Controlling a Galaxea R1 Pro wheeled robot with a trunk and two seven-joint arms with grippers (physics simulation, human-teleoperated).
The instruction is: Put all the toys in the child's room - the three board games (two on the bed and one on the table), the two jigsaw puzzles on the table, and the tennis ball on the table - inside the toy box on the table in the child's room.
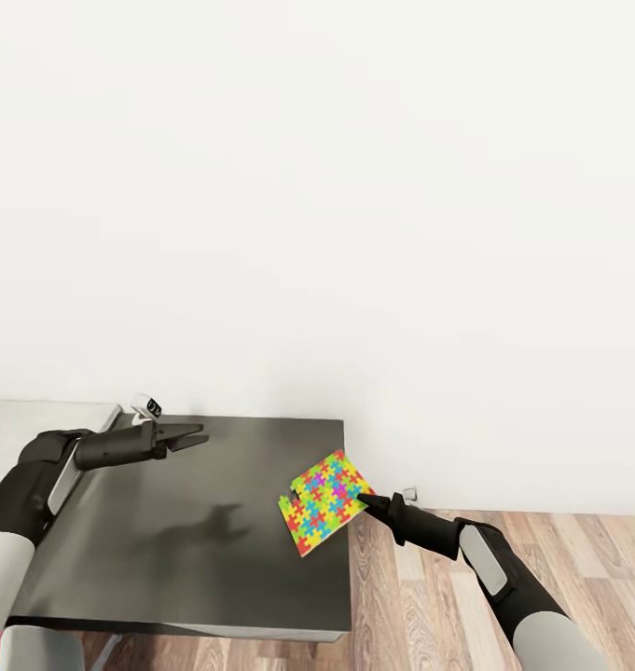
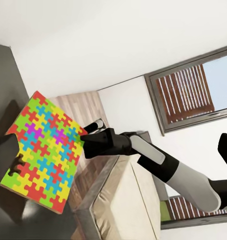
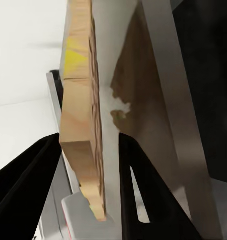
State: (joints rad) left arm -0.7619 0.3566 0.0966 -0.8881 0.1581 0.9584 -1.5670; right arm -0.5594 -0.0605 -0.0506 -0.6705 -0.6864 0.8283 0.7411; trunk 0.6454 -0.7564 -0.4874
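A jigsaw puzzle (image 1: 324, 501), a flat box covered in bright interlocking pieces, hangs tilted over the right edge of the table's dark-grey cabinet section (image 1: 168, 559). My right gripper (image 1: 364, 501) is shut on the puzzle's right edge. The right wrist view shows the box edge (image 3: 81, 125) clamped between the two black fingers (image 3: 23, 190). My left gripper (image 1: 194, 435) hovers open over the back left of the cabinet top, pointing at the puzzle (image 2: 41, 155) from about a forearm's length away. The pale table top (image 1: 28, 424) shows at the far left. The toy box, board games and tennis ball are out of view.
A plain white wall rises right behind the cabinet. Wood-plank floor (image 1: 503, 559) lies to the right, beneath my right arm. The left wrist view shows the bed (image 2: 123, 200) and a dark-framed window (image 2: 193, 85) beyond the right arm.
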